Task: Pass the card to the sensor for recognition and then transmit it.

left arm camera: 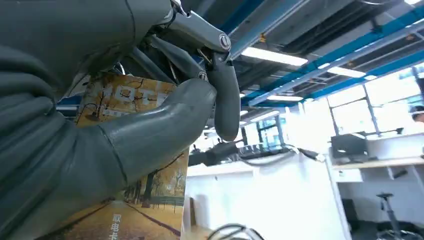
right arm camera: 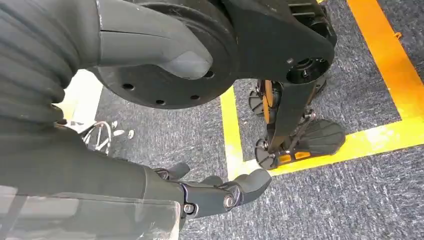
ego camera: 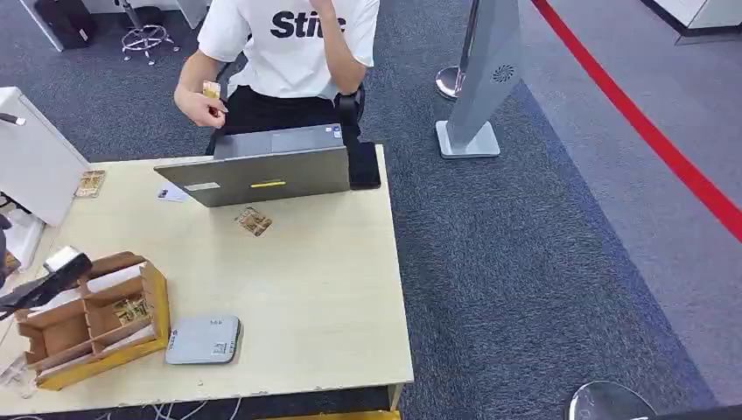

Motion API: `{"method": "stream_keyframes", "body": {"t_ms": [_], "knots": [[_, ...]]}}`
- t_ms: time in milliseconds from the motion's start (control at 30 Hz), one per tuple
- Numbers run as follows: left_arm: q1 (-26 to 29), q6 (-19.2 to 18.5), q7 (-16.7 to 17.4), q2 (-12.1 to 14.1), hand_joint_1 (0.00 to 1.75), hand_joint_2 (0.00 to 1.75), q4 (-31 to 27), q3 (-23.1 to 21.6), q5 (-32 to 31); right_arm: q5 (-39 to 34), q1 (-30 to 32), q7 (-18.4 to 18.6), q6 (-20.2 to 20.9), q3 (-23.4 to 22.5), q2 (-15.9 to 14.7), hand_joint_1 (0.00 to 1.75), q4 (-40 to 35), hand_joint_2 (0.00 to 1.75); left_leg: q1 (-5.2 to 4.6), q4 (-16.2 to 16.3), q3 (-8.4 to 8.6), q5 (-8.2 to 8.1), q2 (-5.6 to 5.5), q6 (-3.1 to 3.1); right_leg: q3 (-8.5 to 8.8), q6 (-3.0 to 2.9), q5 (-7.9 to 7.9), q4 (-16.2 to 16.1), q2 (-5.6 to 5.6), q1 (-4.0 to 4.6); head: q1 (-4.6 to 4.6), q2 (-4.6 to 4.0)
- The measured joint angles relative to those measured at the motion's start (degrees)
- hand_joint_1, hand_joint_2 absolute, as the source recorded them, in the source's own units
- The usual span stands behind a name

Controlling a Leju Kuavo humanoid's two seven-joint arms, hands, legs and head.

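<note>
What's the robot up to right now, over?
Left hand holds card. Right hand hangs open, over carpet. Sensor on table, unobstructed.

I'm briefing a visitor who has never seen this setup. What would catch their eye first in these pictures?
Up close, the left hand grips a card printed with an autumn avenue, thumb pressed across its face. Across the pale table, a person in a white shirt sits behind a grey laptop, holding up another small card. Near the robot stand a cardboard divider box and a flat grey sensor.
</note>
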Motion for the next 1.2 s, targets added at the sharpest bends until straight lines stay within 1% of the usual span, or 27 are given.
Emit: {"method": "stream_keyframes", "body": {"t_ms": [67, 200, 267, 400, 467, 567, 700, 867, 1200], "knots": [[-2.4, -0.2, 0.1, 0.2, 1.75, 1.75, 1.6, -0.3, -0.1, 0.0, -0.1, 0.0, 0.0, 0.1, 0.0, 0.00, 0.0, 1.75, -0.01, 0.0, 0.00, 0.00, 0.02, 0.00, 0.00, 0.00, 0.00, 0.0, 0.04, 0.00, 0.00, 0.00], [-5.0, -0.5, 0.7, 0.2, 1.75, 1.75, 4.0, -0.9, -0.2, 0.2, 0.0, 0.0, 0.1, 0.5, 0.0, 0.00, 0.0, 1.75, -0.01, 0.0, 0.01, 0.00, 0.09, 0.00, -0.07, 0.00, 0.00, 0.0, 0.12, 0.00, 0.00, 0.02], [-8.6, -2.2, 2.0, 0.2, 1.75, 1.75, 7.0, -1.8, -0.7, 0.9, -0.1, 0.1, 0.2, 0.7, 0.0, 0.00, 0.0, 1.75, 0.02, 0.0, -0.06, 0.01, 0.03, 0.00, -0.09, 0.00, 0.00, 0.0, 0.06, 0.02, 0.02, 0.00], [-19.0, -5.6, 4.0, -0.1, 1.75, 1.75, 15.7, -5.6, -2.2, 1.0, -0.5, 0.5, 0.4, 1.0, 0.0, 0.00, 0.0, 1.75, 0.02, 0.0, -0.06, 0.10, -0.08, -0.09, -0.05, -0.03, 0.07, 0.0, -0.04, 0.02, 0.00, 0.00], [-23.2, -6.1, 4.5, -0.7, 1.75, 1.75, 18.8, -7.3, -2.3, 1.0, -0.7, 0.6, 0.4, 1.1, 0.1, 0.00, -0.1, 1.75, 0.01, 0.0, -0.05, 0.10, -0.02, -0.09, -0.06, -0.02, 0.10, 0.0, 0.05, 0.02, 0.02, 0.00], [-26.9, -6.4, 5.0, -2.1, 1.75, 1.75, 21.9, -9.4, -2.4, 1.0, -0.7, 0.6, 0.4, 1.3, 0.1, 0.00, -0.1, 1.75, -0.01, 0.0, -0.05, 0.10, 0.04, -0.09, -0.06, 0.02, 0.15, 0.0, 0.12, 0.02, 0.00, 0.00], [-28.3, -6.1, 5.1, -3.4, 1.75, 1.75, 23.8, -10.7, -2.4, 1.0, -0.7, 0.6, 0.5, 1.4, 0.2, 0.00, -0.1, 1.75, 0.00, 0.0, -0.04, 0.10, 0.09, -0.09, -0.08, 0.02, 0.15, 0.0, 0.18, 0.01, 0.02, 0.00], [-28.8, -6.0, 5.1, -4.2, 1.75, 1.75, 25.1, -11.0, -2.2, 1.0, -0.7, 0.6, 0.5, 1.4, 0.2, 0.00, -0.1, 1.75, 0.01, 0.0, -0.04, 0.10, 0.22, -0.10, -0.13, 0.02, 0.15, 0.0, 0.31, 0.01, 0.00, 0.02], [-29.1, -6.0, 5.1, -4.7, 1.75, 1.75, 26.2, -11.3, -2.2, 1.0, -0.7, 0.6, 0.5, 1.4, 0.2, 0.00, -0.1, 1.75, 0.01, 0.0, -0.05, 0.09, 0.45, -0.10, -0.22, -0.01, 0.17, 0.0, 0.53, 0.02, 0.02, 0.00]]}}
